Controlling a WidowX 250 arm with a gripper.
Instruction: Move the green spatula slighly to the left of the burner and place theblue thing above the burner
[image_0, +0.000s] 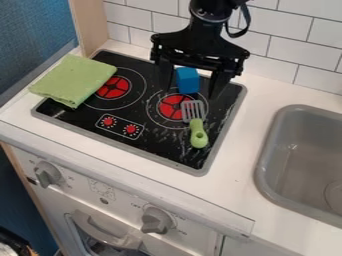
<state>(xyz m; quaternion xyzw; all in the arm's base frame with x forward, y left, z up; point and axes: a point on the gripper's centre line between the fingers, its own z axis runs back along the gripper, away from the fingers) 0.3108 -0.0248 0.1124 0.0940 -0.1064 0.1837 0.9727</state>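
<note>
Two jobs make up this task, and one looks done. The blue block (188, 80) is at the far side of the right burner (169, 105), between the open jaws of the gripper (190, 93), which are spread wide. The green spatula (198, 134) has its flat end over the right part of that burner and its handle at the near side, so moving it left seems left to do. Tiny marks sit by the gray knob (157, 220), but I see no clear brand name.

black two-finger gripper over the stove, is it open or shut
Open: the gripper has its fingers well apart, with a gap visible on each side of the blue rectangular block.
</note>
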